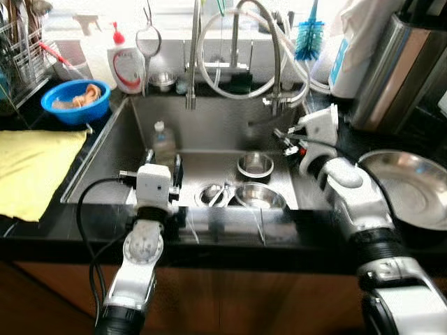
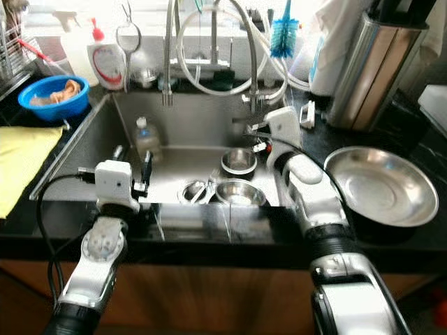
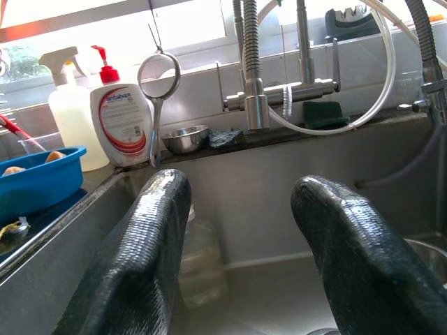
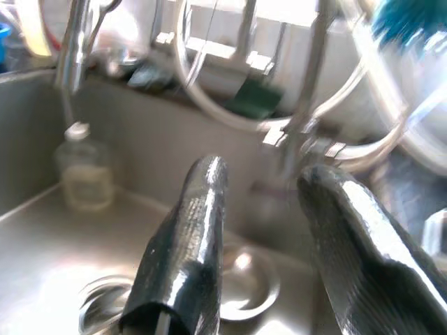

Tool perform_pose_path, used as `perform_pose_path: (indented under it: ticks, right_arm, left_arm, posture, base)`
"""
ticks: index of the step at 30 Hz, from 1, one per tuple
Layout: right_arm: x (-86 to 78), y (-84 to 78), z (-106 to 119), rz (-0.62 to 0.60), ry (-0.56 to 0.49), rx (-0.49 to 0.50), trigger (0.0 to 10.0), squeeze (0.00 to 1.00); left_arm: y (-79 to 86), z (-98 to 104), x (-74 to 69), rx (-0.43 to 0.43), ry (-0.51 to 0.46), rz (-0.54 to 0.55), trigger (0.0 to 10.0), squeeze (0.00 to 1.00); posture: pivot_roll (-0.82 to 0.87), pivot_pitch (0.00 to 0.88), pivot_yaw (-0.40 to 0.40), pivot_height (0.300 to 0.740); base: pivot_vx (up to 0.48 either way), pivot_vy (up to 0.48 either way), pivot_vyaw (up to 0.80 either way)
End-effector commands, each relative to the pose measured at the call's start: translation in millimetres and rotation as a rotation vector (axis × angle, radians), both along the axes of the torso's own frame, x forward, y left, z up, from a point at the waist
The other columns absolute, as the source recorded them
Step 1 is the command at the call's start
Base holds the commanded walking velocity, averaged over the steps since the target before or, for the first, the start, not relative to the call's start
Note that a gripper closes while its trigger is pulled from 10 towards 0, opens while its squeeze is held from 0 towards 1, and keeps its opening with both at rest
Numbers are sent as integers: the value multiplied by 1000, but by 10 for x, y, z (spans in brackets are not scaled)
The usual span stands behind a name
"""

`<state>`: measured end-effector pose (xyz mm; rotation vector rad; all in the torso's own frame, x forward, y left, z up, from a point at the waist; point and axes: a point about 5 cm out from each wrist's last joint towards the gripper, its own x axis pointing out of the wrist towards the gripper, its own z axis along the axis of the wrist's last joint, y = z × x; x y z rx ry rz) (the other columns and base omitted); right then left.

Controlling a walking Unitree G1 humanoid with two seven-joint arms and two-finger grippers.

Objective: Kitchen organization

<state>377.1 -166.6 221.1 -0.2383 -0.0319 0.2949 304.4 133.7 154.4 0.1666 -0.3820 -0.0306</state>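
A steel sink (image 1: 112,150) holds a small steel bowl (image 1: 255,165), a second steel bowl (image 1: 260,196) nearer the front, and a drain strainer (image 1: 212,194). A clear plastic bottle (image 1: 164,143) stands at the sink's left side. My left gripper (image 1: 164,162) hangs open over the front left of the sink. Its fingers (image 3: 150,237) point toward the bottle (image 3: 201,269) and hold nothing. Above the right side of the sink, just over the small bowl (image 4: 244,279), my right gripper (image 1: 274,137) is also open and empty.
A large steel bowl (image 1: 405,185) and a tall steel canister (image 1: 394,73) stand on the right counter. On the left lie a yellow cloth (image 1: 35,167) and a blue bowl (image 1: 75,100). A soap bottle (image 1: 126,66), hanging strainer (image 1: 148,42), taps and hoses (image 1: 237,63) line the back.
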Motion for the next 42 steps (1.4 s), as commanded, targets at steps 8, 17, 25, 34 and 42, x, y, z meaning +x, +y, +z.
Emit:
perform_pose_path:
  ticks: [8, 17, 25, 34, 42]
  right_arm:
    - [-485, -95, 151, -97, 30, -129, 10000, 16]
    - [-765, -157, 117, -226, 127, -121, 10000, 1000]
    - [-906, -252, -63, -302, 239, -131, 10000, 1000]
    - [-935, -259, -165, -334, 307, -132, 10000, 1000]
    - [-930, -323, -238, -386, 326, -134, 10000, 0]
  left_arm:
    - [-26, -100, 35, 5, 55, -33, 10000, 0]
    - [-113, -101, 84, 4, 59, -77, 10000, 0]
    - [-125, -125, 81, 6, 67, -88, 10000, 0]
    - [-146, -141, 86, 4, 74, -102, 10000, 0]
    - [-142, -170, 81, 4, 84, -101, 10000, 0]
  posture:
    - [-189, 0, 58, 740]
    - [-225, 0, 61, 740]
    - [-221, 0, 50, 740]
    - [-220, 0, 46, 740]
    - [-213, 0, 44, 740]
  base:
    - [0, 0, 0]
    - [0, 0, 0]
    - [0, 0, 0]
    - [0, 0, 0]
    - [0, 0, 0]
